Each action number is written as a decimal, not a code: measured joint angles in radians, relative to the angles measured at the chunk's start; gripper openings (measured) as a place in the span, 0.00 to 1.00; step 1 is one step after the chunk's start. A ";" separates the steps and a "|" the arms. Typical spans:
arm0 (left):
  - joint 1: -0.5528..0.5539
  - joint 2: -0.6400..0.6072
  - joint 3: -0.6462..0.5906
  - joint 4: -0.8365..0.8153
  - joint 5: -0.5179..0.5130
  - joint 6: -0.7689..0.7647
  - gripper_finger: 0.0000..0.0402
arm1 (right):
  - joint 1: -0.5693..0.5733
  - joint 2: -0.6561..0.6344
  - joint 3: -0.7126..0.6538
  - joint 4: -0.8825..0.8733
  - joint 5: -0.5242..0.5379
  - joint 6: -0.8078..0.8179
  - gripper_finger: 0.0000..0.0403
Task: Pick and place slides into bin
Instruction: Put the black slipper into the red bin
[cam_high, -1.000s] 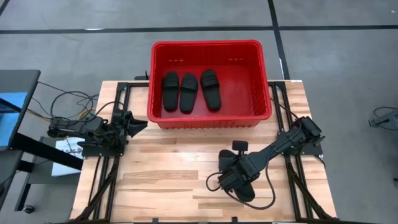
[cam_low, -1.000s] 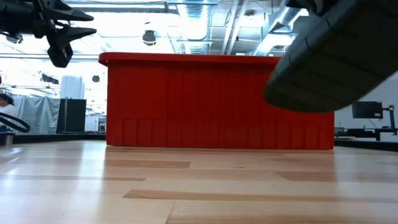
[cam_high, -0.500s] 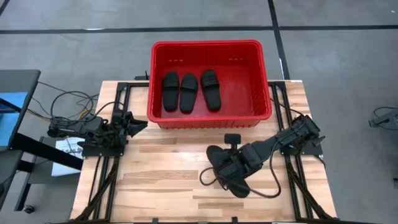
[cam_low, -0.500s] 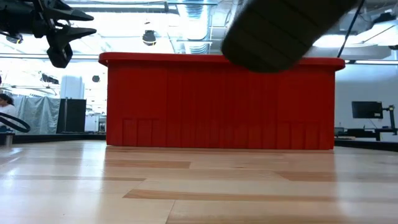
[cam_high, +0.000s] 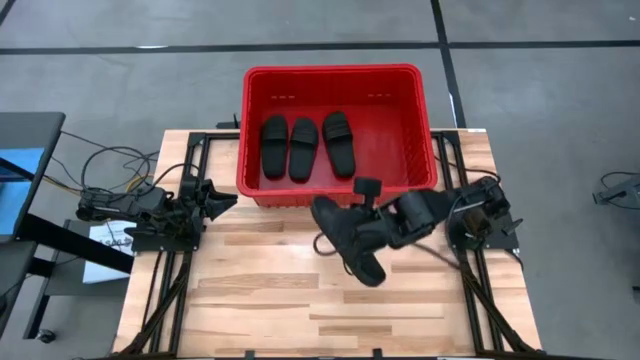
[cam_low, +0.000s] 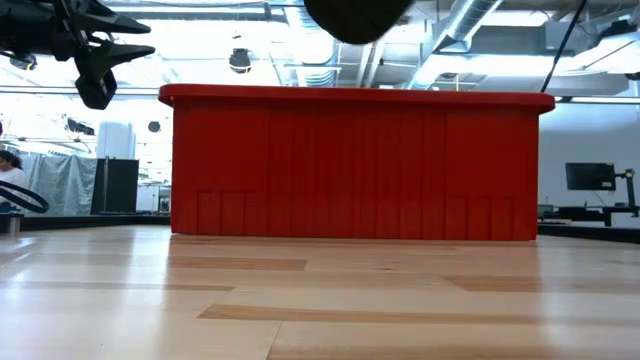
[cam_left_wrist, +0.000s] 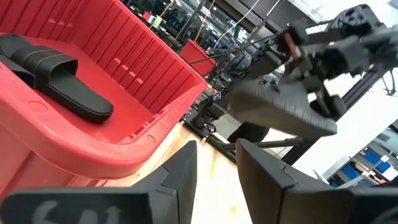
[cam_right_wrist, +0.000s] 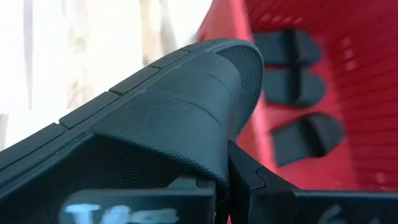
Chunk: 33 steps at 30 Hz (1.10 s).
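Three black slides (cam_high: 305, 146) lie side by side, soles down, on the floor of the red bin (cam_high: 340, 72); they also show in the right wrist view (cam_right_wrist: 292, 84). My right gripper (cam_high: 372, 228) is shut on the fourth slide (cam_high: 346, 240), held in the air just in front of the bin's near wall (cam_high: 340, 195). The low view shows only this slide's dark end at the top edge (cam_low: 355, 15). My left gripper (cam_high: 222, 200) waits open and empty at the table's left, beside the bin's near left corner. My right gripper holds the slide at its wide strap (cam_right_wrist: 186, 118), by the edge nearest the fingers (cam_right_wrist: 245, 180). The strap hides how the fingers close on it. The arm comes from the table's right. The slide is lifted clear and tilted, its long axis slanting from the bin toward the near edge.
The bin stands at the far middle of the wooden table (cam_high: 260, 300); its right half (cam_high: 395, 140) holds no slide. Black frame rails (cam_high: 175, 270) run along both table sides. Cables lie off the table's left edge (cam_high: 100, 165).
My right gripper has gone up and toward the far edge and the bin, drifting a little left, carrying the slide from near the front right of the table to just before the bin's near wall. In the low view the slide has risen almost out of the picture.
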 joint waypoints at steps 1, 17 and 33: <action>0.000 0.000 0.000 -0.001 0.000 0.000 0.26 | -0.009 0.000 0.018 0.000 0.013 -0.018 0.00; 0.000 0.000 0.000 -0.045 -0.005 0.000 0.26 | -0.187 0.000 0.130 0.004 0.087 -0.276 0.00; 0.000 0.000 0.000 -0.060 -0.077 0.008 0.26 | -0.495 0.000 0.129 0.092 0.159 -0.537 0.00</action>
